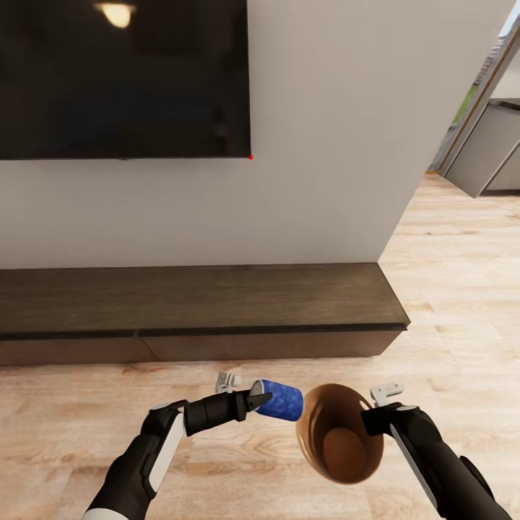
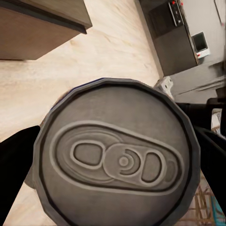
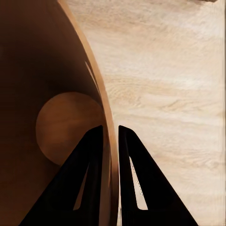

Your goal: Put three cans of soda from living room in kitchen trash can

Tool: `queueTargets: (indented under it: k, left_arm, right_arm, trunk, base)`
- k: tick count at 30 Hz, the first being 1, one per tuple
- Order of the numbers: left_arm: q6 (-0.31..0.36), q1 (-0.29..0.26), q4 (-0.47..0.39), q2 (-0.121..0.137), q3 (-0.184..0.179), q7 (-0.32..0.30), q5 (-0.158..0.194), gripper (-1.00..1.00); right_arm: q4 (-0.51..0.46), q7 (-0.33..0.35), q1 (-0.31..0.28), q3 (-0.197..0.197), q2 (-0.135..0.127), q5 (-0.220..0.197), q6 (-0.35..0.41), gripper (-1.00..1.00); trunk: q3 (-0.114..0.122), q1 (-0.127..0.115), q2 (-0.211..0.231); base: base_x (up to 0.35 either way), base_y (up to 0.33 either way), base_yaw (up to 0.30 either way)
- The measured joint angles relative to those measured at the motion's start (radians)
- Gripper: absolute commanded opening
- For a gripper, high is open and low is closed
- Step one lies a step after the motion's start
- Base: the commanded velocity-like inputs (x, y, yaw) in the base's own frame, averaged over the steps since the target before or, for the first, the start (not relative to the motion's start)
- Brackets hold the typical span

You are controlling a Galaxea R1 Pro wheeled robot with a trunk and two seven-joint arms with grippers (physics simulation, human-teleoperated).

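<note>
My left gripper (image 1: 258, 399) is shut on the blue soda can (image 1: 280, 399), held on its side above the floor. Its grey metal top (image 2: 120, 157) faces the left wrist camera, with black fingers (image 2: 14, 160) on either side. Just right of the can, my right gripper (image 1: 368, 419) is shut on the rim of the trash can (image 1: 339, 437), which is tilted so its brown inside faces me. In the right wrist view the two fingers (image 3: 134, 179) pinch the bin's wall (image 3: 106, 113), and its round bottom (image 3: 68, 127) shows empty. The orange cans are out of view.
The long dark wood cabinet (image 1: 195, 310) runs along the white wall ahead, under the black TV (image 1: 123, 76). Light wood floor (image 1: 462, 289) stretches to the right toward grey kitchen units (image 1: 487, 148).
</note>
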Motion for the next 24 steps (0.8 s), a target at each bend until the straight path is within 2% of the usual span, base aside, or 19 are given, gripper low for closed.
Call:
queueTargets:
  k: [4,10,12,13,14,18,22,24]
  left_arm:
    - [0.001,0.000,0.000,-0.003,-0.001,-0.034,0.000,-1.00]
    - [0.001,0.000,0.001,-0.026,-0.004,-0.067,0.000,-1.00]
    - [0.001,0.000,0.001,-0.032,-0.019,-0.069,0.000,-1.00]
    - [0.002,0.000,0.001,-0.036,-0.048,-0.070,-0.001,-1.00]
    - [0.001,0.000,0.002,-0.037,-0.059,-0.070,-0.001,-1.00]
    - [0.001,0.000,0.011,-0.045,-0.095,-0.065,-0.003,-1.00]
    - [-0.002,-0.001,0.016,-0.047,-0.103,-0.057,-0.005,-1.00]
    - [-0.002,-0.001,0.018,-0.048,-0.105,-0.031,-0.006,-1.00]
  right_arm:
    - [0.015,0.001,0.000,0.003,0.000,-0.007,-0.001,-1.00]
    - [0.046,-0.001,-0.001,0.004,0.000,-0.003,-0.058,-1.00]
    - [0.048,-0.001,-0.001,0.004,0.000,-0.006,-0.066,-1.00]
    - [0.049,-0.001,-0.002,0.004,0.000,-0.006,-0.070,-1.00]
    - [0.050,-0.001,-0.002,0.004,0.000,-0.004,-0.072,-1.00]
    - [0.051,-0.001,-0.002,0.004,0.000,-0.005,-0.074,-1.00]
    - [0.051,0.000,-0.002,0.004,0.000,-0.004,-0.075,-1.00]
    - [0.051,0.000,-0.002,0.004,0.000,-0.005,-0.075,-1.00]
  trunk:
    - [0.000,0.000,0.000]
    - [0.000,0.000,0.000]
    - [0.000,0.000,0.000]
    - [0.000,0.000,0.000]
    - [0.000,0.000,0.000]
    - [0.000,0.000,0.000]
    - [0.000,0.000,0.000]
    - [0.000,0.000,0.000]
  base:
    - [0.000,0.000,0.000]
    - [0.000,0.000,0.000]
    - [0.000,0.000,0.000]
    - [0.000,0.000,0.000]
    - [0.000,0.000,0.000]
    - [0.000,0.000,0.000]
    - [0.000,0.000,0.000]
    - [0.000,0.000,0.000]
